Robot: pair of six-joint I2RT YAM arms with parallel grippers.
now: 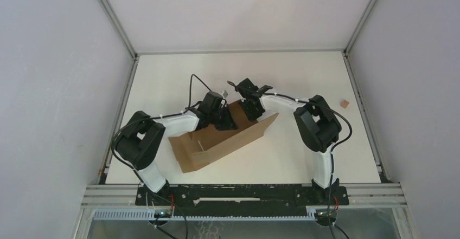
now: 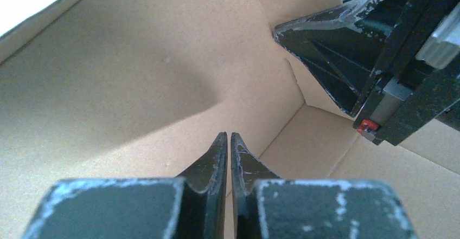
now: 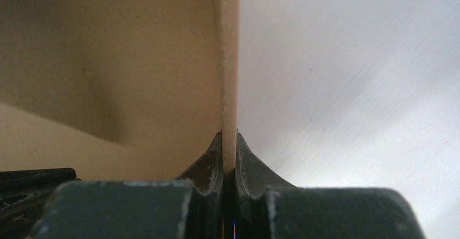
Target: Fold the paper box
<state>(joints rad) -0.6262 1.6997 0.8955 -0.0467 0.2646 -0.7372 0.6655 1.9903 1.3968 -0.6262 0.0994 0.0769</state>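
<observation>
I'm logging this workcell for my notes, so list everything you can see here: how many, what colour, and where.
paper box: one, plain brown, middle of the table, partly folded with walls raised
cardboard scrap: one, tiny, brown, far right of the table, well apart from the box
table: one, white, under everything
left gripper: one, black, inside the box, jaws shut with nothing seen between them
right gripper: one, black, at the box's far side, jaws shut on the edge of a raised wall
</observation>
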